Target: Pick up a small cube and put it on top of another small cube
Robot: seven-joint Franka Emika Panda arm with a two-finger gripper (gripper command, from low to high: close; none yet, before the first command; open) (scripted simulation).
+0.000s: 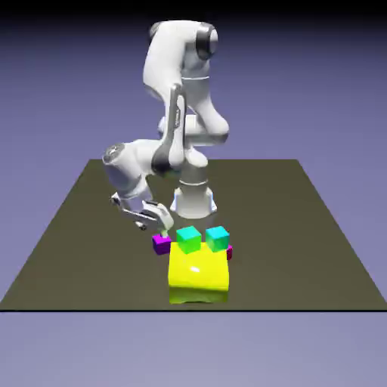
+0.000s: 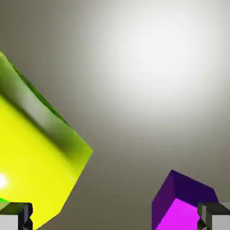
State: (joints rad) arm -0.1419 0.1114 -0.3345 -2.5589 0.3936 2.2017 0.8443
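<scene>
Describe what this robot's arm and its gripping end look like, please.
The glossy white, rounded robot arm has dark grey or black caps and bands at several joints, with small dark lettering on one slim link. No loose cables show. Its hand is white too, carrying two small jaws: up close, their tips look blocky, pale grey with darker grey parts.

A broad white glare washes the upper right of my hand view, fading to grey-brown; small bright highlights gleam on the yellow block (image 1: 198, 273)
</scene>
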